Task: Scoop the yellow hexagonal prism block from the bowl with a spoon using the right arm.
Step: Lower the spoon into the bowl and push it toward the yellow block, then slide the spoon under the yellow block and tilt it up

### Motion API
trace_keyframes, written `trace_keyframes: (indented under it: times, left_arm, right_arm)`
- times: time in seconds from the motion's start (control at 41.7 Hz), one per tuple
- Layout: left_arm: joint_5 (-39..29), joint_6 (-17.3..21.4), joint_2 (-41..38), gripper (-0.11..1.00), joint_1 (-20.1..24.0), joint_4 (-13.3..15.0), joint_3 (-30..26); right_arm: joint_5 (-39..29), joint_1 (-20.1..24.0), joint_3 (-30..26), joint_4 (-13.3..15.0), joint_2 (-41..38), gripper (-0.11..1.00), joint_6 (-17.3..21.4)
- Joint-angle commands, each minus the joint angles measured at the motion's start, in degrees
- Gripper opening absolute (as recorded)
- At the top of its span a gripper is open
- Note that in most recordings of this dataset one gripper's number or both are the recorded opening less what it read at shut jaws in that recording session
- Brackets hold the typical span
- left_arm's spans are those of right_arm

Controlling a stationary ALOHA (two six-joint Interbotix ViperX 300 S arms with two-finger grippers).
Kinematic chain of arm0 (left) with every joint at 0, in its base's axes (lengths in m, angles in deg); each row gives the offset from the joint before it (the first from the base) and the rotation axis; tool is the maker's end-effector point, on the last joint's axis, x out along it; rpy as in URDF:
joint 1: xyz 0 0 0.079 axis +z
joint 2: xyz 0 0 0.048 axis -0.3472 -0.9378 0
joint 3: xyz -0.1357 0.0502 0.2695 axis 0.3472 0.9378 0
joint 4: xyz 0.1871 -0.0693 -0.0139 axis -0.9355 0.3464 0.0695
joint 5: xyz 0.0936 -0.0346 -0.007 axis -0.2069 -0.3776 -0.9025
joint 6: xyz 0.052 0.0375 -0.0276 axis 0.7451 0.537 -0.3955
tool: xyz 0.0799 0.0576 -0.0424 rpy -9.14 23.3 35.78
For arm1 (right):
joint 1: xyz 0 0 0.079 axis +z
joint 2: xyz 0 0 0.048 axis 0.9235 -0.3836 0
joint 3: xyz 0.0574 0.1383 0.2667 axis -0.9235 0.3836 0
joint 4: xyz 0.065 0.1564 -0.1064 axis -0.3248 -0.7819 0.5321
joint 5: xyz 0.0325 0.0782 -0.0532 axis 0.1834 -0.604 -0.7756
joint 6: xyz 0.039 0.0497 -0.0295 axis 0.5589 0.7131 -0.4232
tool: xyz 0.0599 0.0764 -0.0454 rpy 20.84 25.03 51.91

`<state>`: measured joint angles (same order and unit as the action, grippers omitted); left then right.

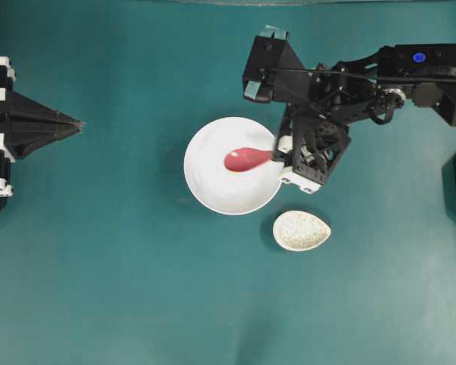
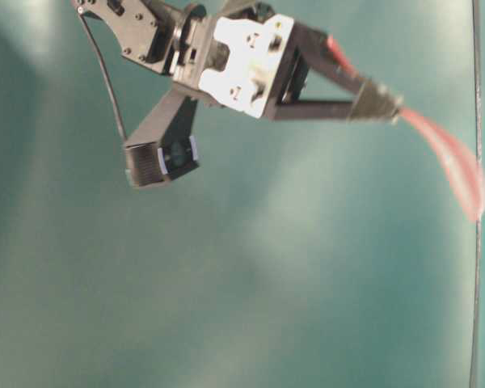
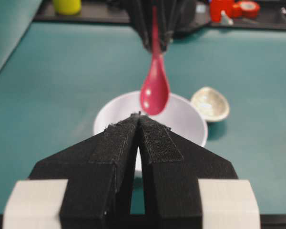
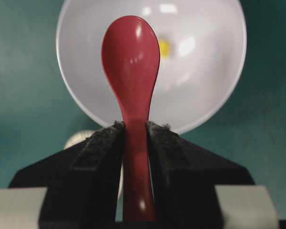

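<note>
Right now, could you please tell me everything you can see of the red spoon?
The spoon is a glossy pink-red soup spoon, plastic or ceramic by its shine, with a deep oval scoop and a short straight handle. The right claw is shut on the handle, its padded fingers pressing both sides. The scoop hangs over the white bowl, apparently above its floor rather than resting in it. The yellow block lies in the bowl just right of the scoop, in the right wrist view.

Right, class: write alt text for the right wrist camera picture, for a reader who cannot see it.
A red spoon, its handle clamped between the right gripper's black padded fingers, is held out toward a white bowl on a teal table. A small yellow block lies in the bowl, just right of the spoon's scoop.
</note>
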<state>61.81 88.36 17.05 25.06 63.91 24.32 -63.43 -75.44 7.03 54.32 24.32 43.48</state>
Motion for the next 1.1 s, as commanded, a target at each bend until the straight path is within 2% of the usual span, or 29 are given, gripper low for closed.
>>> trace_keyframes:
  times: [0.0, 0.216, 0.36, 0.671, 1.079]
  left_arm:
    - [0.3, 0.1, -0.5, 0.00, 0.1, -0.2, -0.7]
    - [0.4, 0.5, -0.4, 0.00, 0.0, -0.2, -0.8]
    - [0.4, 0.5, -0.3, 0.00, 0.0, -0.2, -0.8]
    - [0.3, 0.5, -0.1, 0.00, 0.1, -0.2, -0.9]
    - [0.3, 0.6, -0.3, 0.00, 0.1, -0.2, -0.8]
  right_arm:
    - [-2.7, 0.1, -0.7, -0.1, 1.5, 0.22, 0.3]
    - [-7.5, 0.1, -1.8, 0.0, 0.6, 0.22, 1.1]
    - [-9.0, 0.1, -4.6, 0.1, -1.5, 0.22, 3.3]
    - [-16.1, 0.1, -10.4, 0.1, -6.9, 0.22, 4.8]
    - [-17.7, 0.1, -12.1, 0.1, -11.8, 0.22, 5.0]
